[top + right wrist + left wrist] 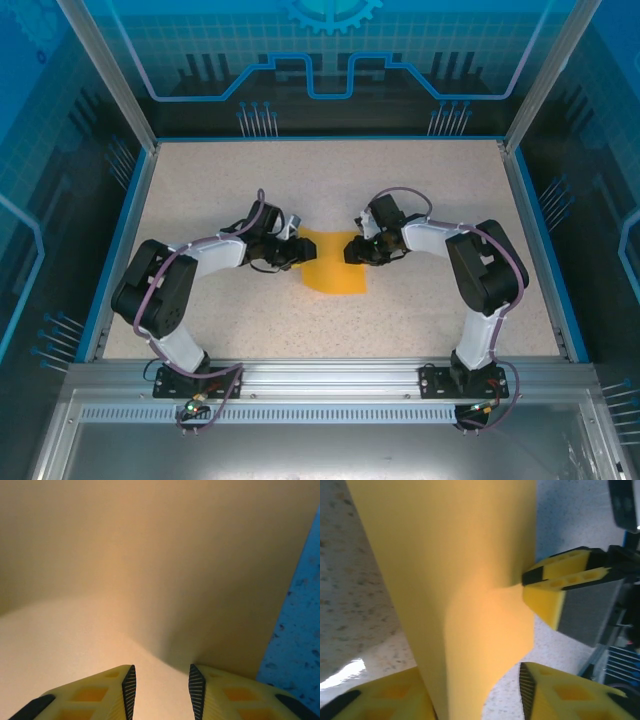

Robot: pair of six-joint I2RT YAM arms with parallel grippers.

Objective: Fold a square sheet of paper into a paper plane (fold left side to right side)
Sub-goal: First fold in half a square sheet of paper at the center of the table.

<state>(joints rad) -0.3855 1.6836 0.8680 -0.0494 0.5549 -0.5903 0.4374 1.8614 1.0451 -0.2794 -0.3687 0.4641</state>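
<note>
The sheet (332,270) is seen at the table's (450,180) centre, part of it lifted and curved. The left gripper (296,252), just left of centre, is held half open, with the sheet passing loosely between its fingers (555,692). The right gripper (352,250), just right of centre, is set narrow, with a small gap seen between its pads (129,687) at the sheet's edge.

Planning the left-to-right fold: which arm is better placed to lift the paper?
Probably left: the left gripper, open, has the paper between its fingers at the left edge; the right gripper sits opposite.
</note>
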